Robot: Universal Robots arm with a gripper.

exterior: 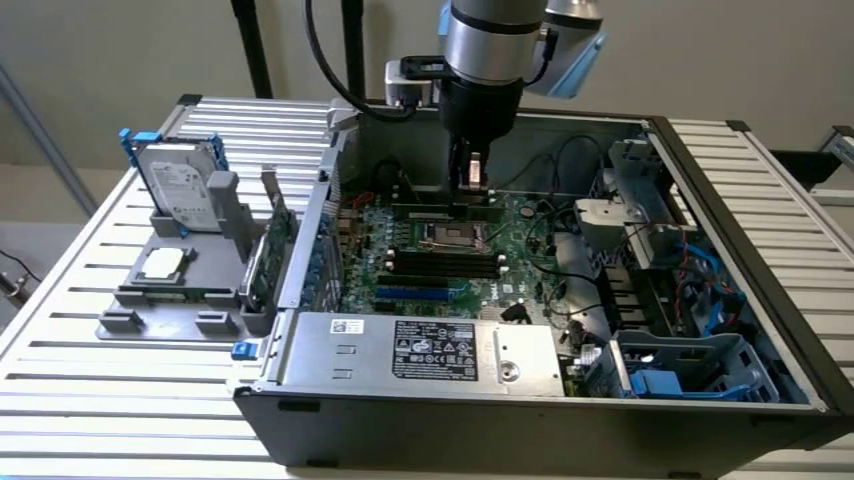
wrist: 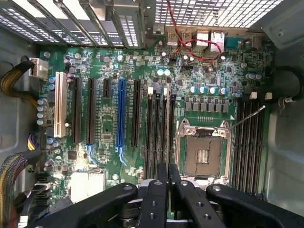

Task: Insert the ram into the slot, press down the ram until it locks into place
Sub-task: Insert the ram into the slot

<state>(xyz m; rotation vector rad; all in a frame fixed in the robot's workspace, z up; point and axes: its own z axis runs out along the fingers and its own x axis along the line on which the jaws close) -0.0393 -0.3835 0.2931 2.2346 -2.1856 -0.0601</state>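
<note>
Closest to the wrist camera, the gripper point(wrist: 167, 167) shows its two black fingers point(wrist: 154, 202) drawn almost together, with only a thin gap between the tips. What sits in that gap cannot be made out from this view. Beyond them lies the green motherboard point(wrist: 209, 71) with the square metal CPU socket point(wrist: 203, 153). Just beside the socket runs a bank of four parallel black memory sockets, all bare. The slot point(wrist: 157, 133) is one of these, though which one cannot be told. A second bank of black sockets point(wrist: 248, 142) lies on the CPU socket's other side, and a long blue slot point(wrist: 121, 118) stands among black expansion slots further off. In the exterior view the grey power supply point(exterior: 427, 350) with its label is nearest, at the front of the open computer case point(exterior: 400, 430), which stands on a slatted table point(exterior: 80, 400). The arm reaches down into the case, and the gripper point(exterior: 470, 190) pinches the ram point(exterior: 427, 212), a green strip held level and parallel to the memory sockets. The ram is not seated: the slot point(exterior: 441, 262) lies on the near side of the CPU socket point(exterior: 447, 236). On the exterior view's left, outside the case, a grey fixture point(exterior: 134, 300) carries a hard drive point(exterior: 180, 185) and an upright green expansion card point(exterior: 276, 250).
</note>
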